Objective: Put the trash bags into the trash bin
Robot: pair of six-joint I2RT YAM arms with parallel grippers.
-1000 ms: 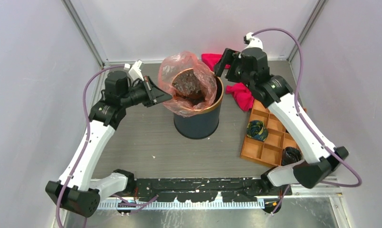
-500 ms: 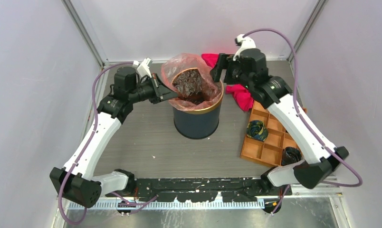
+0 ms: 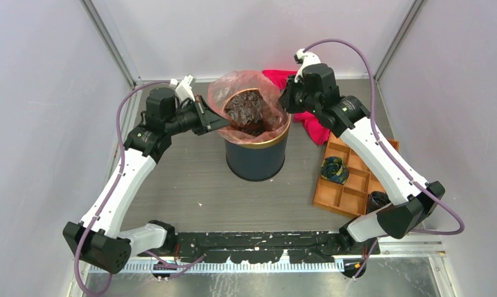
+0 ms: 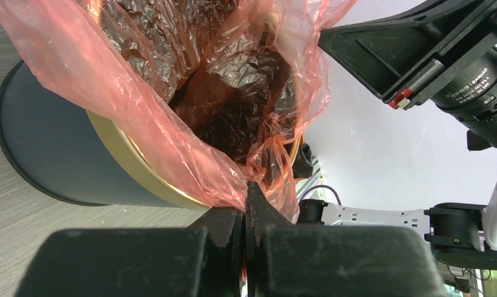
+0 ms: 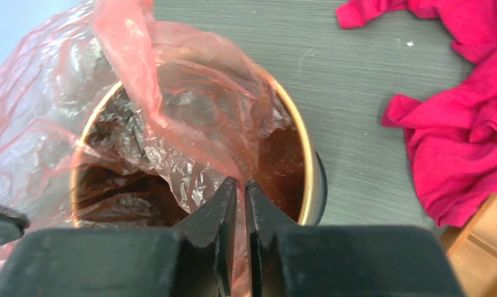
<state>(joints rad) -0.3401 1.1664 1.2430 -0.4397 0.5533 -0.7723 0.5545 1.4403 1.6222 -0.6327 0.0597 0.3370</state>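
Red-pink see-through plastic trash bag point(image 3: 233, 86) sits in the mouth of the dark blue round trash bin point(image 3: 256, 159) with the gold rim. Its crinkly top puffs up above the rim. From the top, the bin stands in the middle of a grey table point(image 3: 184, 179). Pale walls close in three sides, with metal posts in the back corners. The left gripper point(image 3: 221, 126) is at the bag's left edge and the right gripper point(image 3: 285, 102) is at its right edge. A bright pink cloth point(image 3: 314, 125) lies just to the right of the bin. An orange wooden tray point(image 3: 342, 199) with little boxes sits near it.

From the left wrist, the left gripper point(image 4: 246, 199) has its jaws pressed together on a pinch of the trash bag point(image 4: 141, 117), right beside the trash bin point(image 4: 42, 154). A round black part of the other arm point(image 4: 481, 80) has tiny white letters that look like "DAMIAO".

From the right wrist, the right gripper point(image 5: 241, 193) has its jaws almost together, with thin film of the trash bag point(image 5: 190, 136) caught between them, over the inside of the trash bin point(image 5: 305, 167). The pink cloth point(image 5: 462, 136) lies on the grey table point(image 5: 357, 62).
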